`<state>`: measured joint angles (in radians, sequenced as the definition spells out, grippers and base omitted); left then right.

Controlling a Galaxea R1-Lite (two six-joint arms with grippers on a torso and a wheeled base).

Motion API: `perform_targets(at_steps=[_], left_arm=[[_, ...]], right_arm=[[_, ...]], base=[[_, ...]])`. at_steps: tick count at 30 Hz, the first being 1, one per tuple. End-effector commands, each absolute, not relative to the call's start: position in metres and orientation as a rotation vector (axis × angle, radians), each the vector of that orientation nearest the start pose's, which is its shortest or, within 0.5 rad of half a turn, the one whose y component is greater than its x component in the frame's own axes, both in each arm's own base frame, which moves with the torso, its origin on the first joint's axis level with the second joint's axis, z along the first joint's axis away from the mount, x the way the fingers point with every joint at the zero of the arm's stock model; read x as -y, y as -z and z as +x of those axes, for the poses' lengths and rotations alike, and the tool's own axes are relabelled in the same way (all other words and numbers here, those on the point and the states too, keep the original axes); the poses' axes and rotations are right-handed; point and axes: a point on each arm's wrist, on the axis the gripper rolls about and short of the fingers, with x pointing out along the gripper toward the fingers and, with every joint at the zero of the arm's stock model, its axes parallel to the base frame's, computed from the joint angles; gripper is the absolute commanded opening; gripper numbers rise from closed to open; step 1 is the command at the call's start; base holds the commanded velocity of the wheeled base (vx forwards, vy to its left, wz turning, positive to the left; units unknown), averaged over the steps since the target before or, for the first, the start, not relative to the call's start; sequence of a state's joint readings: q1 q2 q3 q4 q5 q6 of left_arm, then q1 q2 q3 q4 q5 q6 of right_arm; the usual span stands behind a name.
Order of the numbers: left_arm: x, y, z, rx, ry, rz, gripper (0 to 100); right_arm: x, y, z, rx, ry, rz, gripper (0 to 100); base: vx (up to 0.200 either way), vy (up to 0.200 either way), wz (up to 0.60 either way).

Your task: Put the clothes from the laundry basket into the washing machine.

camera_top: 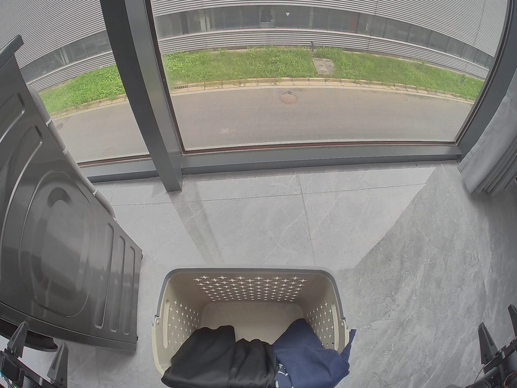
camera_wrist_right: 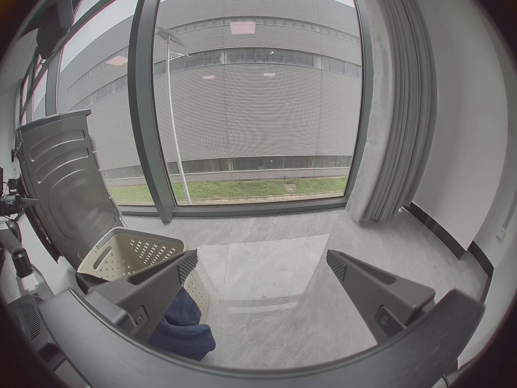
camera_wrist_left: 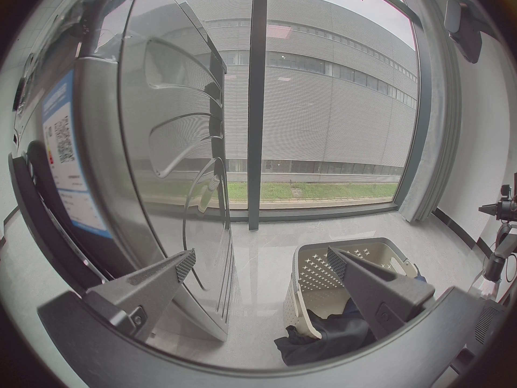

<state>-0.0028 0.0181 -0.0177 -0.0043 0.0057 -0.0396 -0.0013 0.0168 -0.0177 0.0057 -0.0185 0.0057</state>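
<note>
A beige laundry basket point(camera_top: 245, 271) with star-shaped holes stands on the floor straight ahead. A black garment point(camera_top: 218, 357) and a navy garment point(camera_top: 307, 357) lie in it and hang over its near rim. The grey washing machine point(camera_top: 59, 243) stands at the left, its ribbed side panel toward the basket. My left gripper point(camera_top: 39, 348) is low at the left, beside the machine, open and empty. My right gripper point(camera_top: 501, 332) is low at the right over bare floor, also open and empty. The left wrist view has the open left gripper point(camera_wrist_left: 260, 260), the basket point(camera_wrist_left: 323, 265) and the black garment point(camera_wrist_left: 328, 335).
A tall window with a dark frame post point(camera_top: 145, 82) runs along the far side. A grey curtain point(camera_top: 493, 152) hangs at the right. Open tiled floor point(camera_top: 323, 216) lies between basket and window. The right wrist view shows the right gripper point(camera_wrist_right: 261, 260), basket point(camera_wrist_right: 129, 249) and navy garment point(camera_wrist_right: 183, 324).
</note>
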Motion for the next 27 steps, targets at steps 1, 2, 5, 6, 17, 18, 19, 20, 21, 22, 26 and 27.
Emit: perform_targets(at_steps=[1,2,5,6,17,18,19,20,21,22,26,27], left_arm=[[-0.0002,-0.076,-0.0228,0.005,-0.003,-0.04,100],[-0.0002,-0.076,-0.0228,0.005,-0.003,-0.04,100],[-0.0002,-0.076,-0.0228,0.005,-0.003,-0.04,100],[-0.0002,-0.076,-0.0228,0.005,-0.003,-0.04,100],[-0.0002,-0.076,-0.0228,0.005,-0.003,-0.04,100],[-0.0002,-0.076,-0.0228,0.005,-0.003,-0.04,100],[-0.0002,-0.0761,-0.0228,0.006,-0.003,-0.04,100],[-0.0002,-0.0761,-0.0228,0.006,-0.003,-0.04,100],[-0.0002,-0.076,-0.0228,0.005,-0.003,-0.04,100],[-0.0002,-0.0761,-0.0228,0.006,-0.003,-0.04,100],[-0.0002,-0.076,-0.0228,0.005,-0.003,-0.04,100],[-0.0002,-0.076,-0.0228,0.005,-0.003,-0.04,100]], right_arm=[[0.0004,-0.0759,-0.0223,-0.012,0.02,0.006,100],[0.0004,-0.0755,-0.0222,-0.014,0.02,0.006,100],[0.0004,-0.0755,-0.0222,-0.014,0.02,0.006,100],[0.0004,-0.0759,-0.0223,-0.012,0.02,0.006,100],[0.0004,-0.0755,-0.0222,-0.014,0.02,0.006,100],[0.0004,-0.0759,-0.0223,-0.012,0.02,0.008,100],[0.0004,-0.0759,-0.0223,-0.012,0.02,0.006,100],[0.0004,-0.0759,-0.0223,-0.012,0.02,0.006,100],[0.0004,-0.0755,-0.0222,-0.014,0.02,0.006,100],[0.0004,-0.0755,-0.0222,-0.014,0.02,0.006,100],[0.0004,-0.0759,-0.0223,-0.012,0.02,0.006,100],[0.0004,-0.0759,-0.0223,-0.012,0.02,0.006,100]], base=[[0.0,0.0,0.0],[0.2,0.0,0.0],[0.133,0.0,0.0],[0.0,0.0,0.0],[0.055,0.0,0.0],[0.0,0.0,0.0],[0.0,0.0,0.0],[0.0,0.0,0.0],[0.0,0.0,0.0],[0.0,0.0,0.0],[0.0,0.0,0.0],[0.0,0.0,0.0]])
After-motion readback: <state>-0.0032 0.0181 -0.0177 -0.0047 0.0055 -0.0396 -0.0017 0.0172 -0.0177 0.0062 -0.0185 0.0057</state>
